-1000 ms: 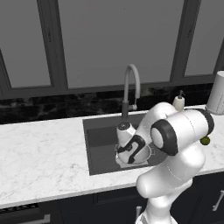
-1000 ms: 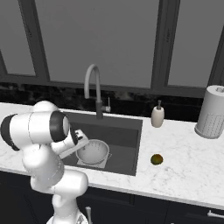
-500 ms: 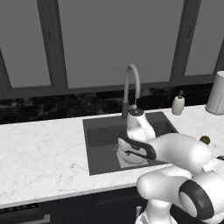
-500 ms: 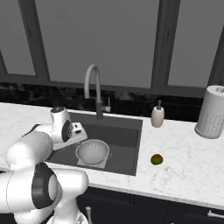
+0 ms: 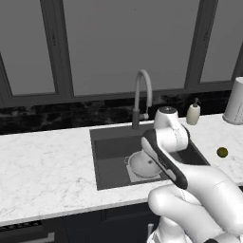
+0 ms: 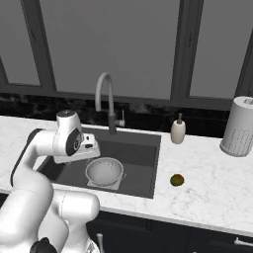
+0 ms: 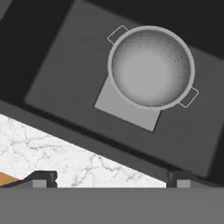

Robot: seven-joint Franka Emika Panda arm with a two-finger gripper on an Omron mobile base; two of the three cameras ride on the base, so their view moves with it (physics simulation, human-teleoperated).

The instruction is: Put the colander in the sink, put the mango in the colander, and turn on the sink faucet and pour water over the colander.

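The white-grey perforated colander [image 7: 151,67] stands upright in the dark sink [image 7: 65,78], on its pale drain plate, with nothing inside it. It also shows as the colander [image 5: 144,165] [image 6: 104,171] in both base views. My gripper [image 7: 111,178] hangs open above the sink's rim, well clear of the colander, with nothing between its fingertips [image 7: 43,176]. The yellow-green mango [image 6: 177,180] [image 5: 221,152] lies on the counter right of the sink [image 6: 146,148]. The grey gooseneck sink faucet [image 6: 105,96] [image 5: 142,95] stands behind the basin. No water runs from it.
A white soap dispenser [image 6: 178,131] [image 5: 192,113] stands at the sink's back right corner. A tall pale canister [image 6: 239,127] is at the far right. Marble counter [image 5: 47,171] stretches left of the sink. My own arm [image 5: 166,156] covers the sink's front right.
The hand has lifted up and away from the colander toward the sink's edge, still open. The colander stays in the sink and the mango has not moved.
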